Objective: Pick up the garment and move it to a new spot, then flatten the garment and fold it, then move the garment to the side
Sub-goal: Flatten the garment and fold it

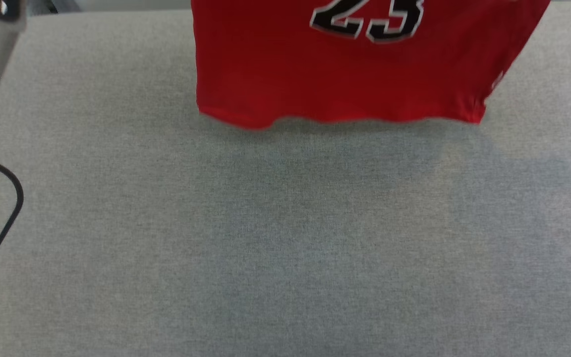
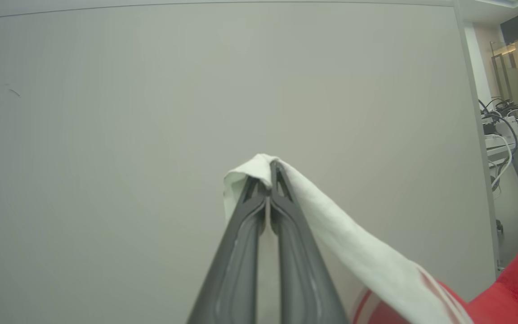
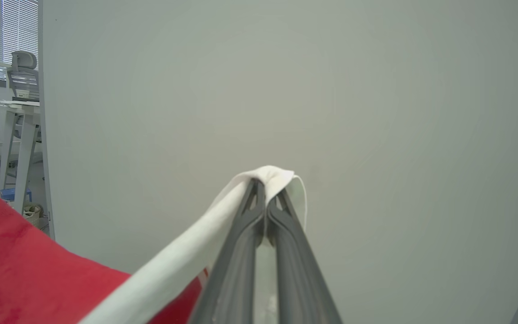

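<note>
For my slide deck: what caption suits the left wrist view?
Left gripper shut on a white sleeve of the garment, held before a pale panel.

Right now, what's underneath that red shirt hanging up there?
Below the hem of the red shirt lies the grey fabric-covered table, darkened by a soft shadow. Whatever sits behind the hanging cloth is covered, so I cannot tell.
</note>
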Available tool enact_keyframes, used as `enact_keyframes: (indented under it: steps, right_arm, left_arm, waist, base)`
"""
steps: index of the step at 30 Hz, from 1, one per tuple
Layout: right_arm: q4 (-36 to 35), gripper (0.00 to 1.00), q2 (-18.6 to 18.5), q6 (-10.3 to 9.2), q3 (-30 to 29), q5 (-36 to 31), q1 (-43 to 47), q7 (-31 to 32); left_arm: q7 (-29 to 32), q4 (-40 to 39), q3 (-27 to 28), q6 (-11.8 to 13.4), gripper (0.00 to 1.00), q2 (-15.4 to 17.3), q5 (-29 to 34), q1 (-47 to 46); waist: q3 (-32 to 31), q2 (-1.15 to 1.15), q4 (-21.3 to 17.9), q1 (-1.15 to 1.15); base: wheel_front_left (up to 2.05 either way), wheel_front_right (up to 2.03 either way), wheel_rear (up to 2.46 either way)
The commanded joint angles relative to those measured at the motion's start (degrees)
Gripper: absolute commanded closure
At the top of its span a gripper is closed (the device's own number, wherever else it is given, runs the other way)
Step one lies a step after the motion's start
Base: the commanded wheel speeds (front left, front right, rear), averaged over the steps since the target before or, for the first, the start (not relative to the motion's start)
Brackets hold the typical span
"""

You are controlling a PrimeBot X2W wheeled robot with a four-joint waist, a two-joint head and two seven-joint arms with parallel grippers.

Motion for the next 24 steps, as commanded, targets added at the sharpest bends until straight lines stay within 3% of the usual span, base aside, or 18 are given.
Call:
enact_keyframes:
  steps: [1,13,18,24]
  right_arm:
    - [2.2,1.00,0.2,0.01,1.1,-1.0,-3.9,-0.8]
    - [23.6,1.00,5.5,0.01,5.8,-5.9,-28.3,-10.2]
    - [30.3,1.00,7.3,0.01,8.2,-5.5,-30.2,-14.0]
    - [33.6,1.00,7.5,0.01,11.7,-3.8,-25.7,-18.8]
  left_arm:
    - [-0.6,1.9,0.6,-0.2,1.00,-0.8,1.1,-2.9]
    - [-2.0,14.5,6.3,-2.2,1.00,-5.6,9.7,-17.0]
    - [-2.0,15.5,10.1,-3.6,1.00,-6.7,12.7,-14.6]
    - [-2.0,12.2,15.4,-4.9,1.00,-6.3,16.3,-4.8]
  waist:
    - [7.9,0.00,0.0,0.00]
    - [17.3,0.00,0.0,0.00]
    - [18.9,0.00,0.0,0.00]
    - [18.0,0.00,-0.9,0.00]
  base:
    - [0.00,0.00,0.00]
    - [0.00,0.00,0.00]
    - [0.00,0.00,0.00]
    - [0.00,0.00,0.00]
